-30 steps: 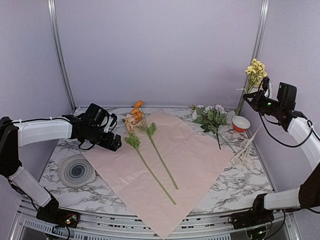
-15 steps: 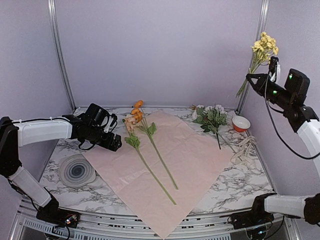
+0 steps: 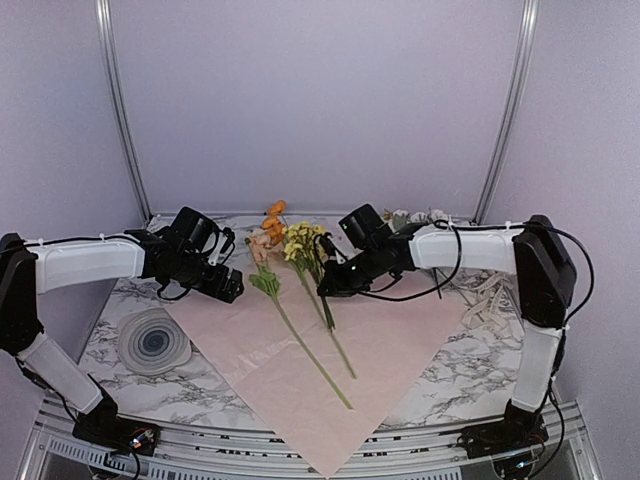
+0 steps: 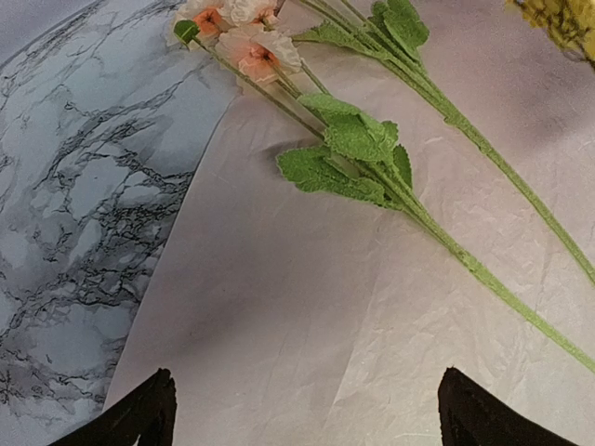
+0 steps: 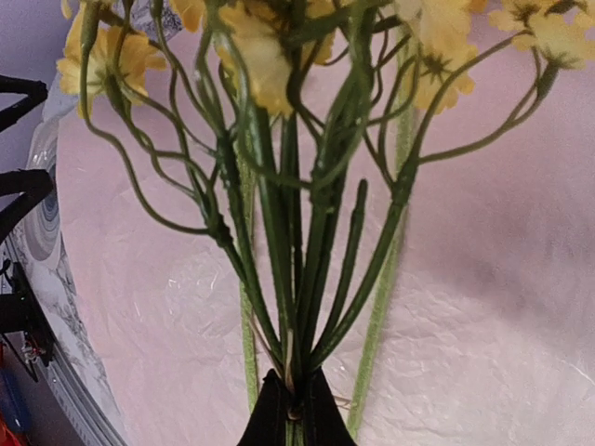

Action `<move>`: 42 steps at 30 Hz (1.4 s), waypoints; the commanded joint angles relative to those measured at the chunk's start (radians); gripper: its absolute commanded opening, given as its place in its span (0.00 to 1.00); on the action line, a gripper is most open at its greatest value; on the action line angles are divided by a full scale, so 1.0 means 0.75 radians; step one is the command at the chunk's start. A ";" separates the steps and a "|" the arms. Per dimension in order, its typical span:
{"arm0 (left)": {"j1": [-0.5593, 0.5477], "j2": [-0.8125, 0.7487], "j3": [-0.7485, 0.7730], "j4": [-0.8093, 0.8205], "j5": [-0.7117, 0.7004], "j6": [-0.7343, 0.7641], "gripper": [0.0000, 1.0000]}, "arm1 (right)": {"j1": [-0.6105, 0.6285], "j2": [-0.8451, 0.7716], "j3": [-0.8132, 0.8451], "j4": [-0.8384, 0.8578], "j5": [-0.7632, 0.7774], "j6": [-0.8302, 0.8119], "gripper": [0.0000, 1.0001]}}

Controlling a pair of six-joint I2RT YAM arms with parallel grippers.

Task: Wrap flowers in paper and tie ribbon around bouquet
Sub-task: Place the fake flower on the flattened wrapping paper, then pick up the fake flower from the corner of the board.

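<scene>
Lying flat on the white-and-grey marble table [image 3: 470, 372] is the big pale pink sheet of paper [image 3: 400, 330]. It is thin and full of little crinkles, and one corner points to the near edge. On it lie two long green-stemmed flowers [image 3: 310, 348], side by side. One has soft peach and whitish blossoms [image 3: 262, 243] and fuzzy green leaves [image 4: 349, 153] with wavy edges. The other has small orange blossoms [image 3: 273, 216] at the far corner of the paper. Their stems are thin, straight and a bit bumpy, and they slant across the sheet toward the near right.

Above them, the right gripper [image 3: 328, 286] holds a sprig of small yellow flowers [image 3: 303, 241]. Its two black fingers [image 5: 271, 413] are pressed tight around the middle of the sprig's stems, where many thin, bendy green stalks come together. The yellow heads hang over the paper, beside the orange blossoms.

The left gripper [image 3: 228, 288] hovers over the left edge of the paper. It holds nothing, and its dark fingertips [image 4: 139, 413] are spread wide apart.

A limp cream-white ribbon [image 3: 488, 300] lies in a loose heap on the table, right of the paper. A bunch with whitish blossoms and green leaves [image 3: 425, 216] sits at the back, mostly hidden by the right arm [image 3: 470, 245]. A round grey disc with rings [image 3: 153, 342] rests on the table near the left corner of the paper.
</scene>
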 commanded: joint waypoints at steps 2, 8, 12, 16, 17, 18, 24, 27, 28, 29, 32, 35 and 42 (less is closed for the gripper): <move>-0.008 -0.020 0.027 -0.037 0.010 0.009 0.99 | 0.062 0.207 0.208 -0.202 -0.043 -0.071 0.00; -0.009 -0.019 0.026 -0.037 0.003 0.009 0.99 | 0.067 0.224 0.229 -0.199 -0.068 -0.100 0.22; -0.009 -0.012 0.026 -0.038 0.003 0.006 0.99 | 0.021 0.160 0.309 -0.316 -0.006 -0.191 0.41; -0.009 0.000 0.030 -0.038 0.008 0.007 0.99 | -0.156 0.041 0.266 -0.353 0.094 -0.288 0.41; -0.009 -0.002 0.029 -0.037 0.008 0.007 0.99 | -0.219 0.022 0.262 -0.391 0.193 -0.323 0.40; -0.011 -0.002 0.028 -0.037 0.007 0.007 0.99 | -0.279 0.005 0.251 -0.425 0.294 -0.355 0.41; -0.012 -0.014 0.027 -0.037 0.011 0.007 0.99 | -0.635 -0.009 0.154 -0.543 0.580 -0.444 0.51; -0.049 -0.051 0.025 -0.002 0.035 0.036 0.99 | -0.721 0.006 0.134 -0.543 0.587 -0.498 0.50; -0.072 -0.081 0.009 0.035 0.050 0.053 0.99 | -0.739 0.016 0.134 -0.543 0.579 -0.522 0.50; -0.093 -0.114 -0.015 0.091 0.069 0.070 0.99 | -0.754 0.032 0.140 -0.549 0.572 -0.539 0.50; -0.120 -0.186 -0.047 0.205 0.129 0.074 0.99 | -0.800 0.086 0.175 -0.582 0.545 -0.576 0.52; -0.121 -0.196 -0.001 0.252 0.208 0.093 0.99 | -0.830 0.130 0.200 -0.596 0.465 -0.611 0.52; -0.146 -0.078 0.055 0.514 0.525 0.054 0.99 | -0.850 0.237 0.251 -0.629 0.507 -0.662 0.41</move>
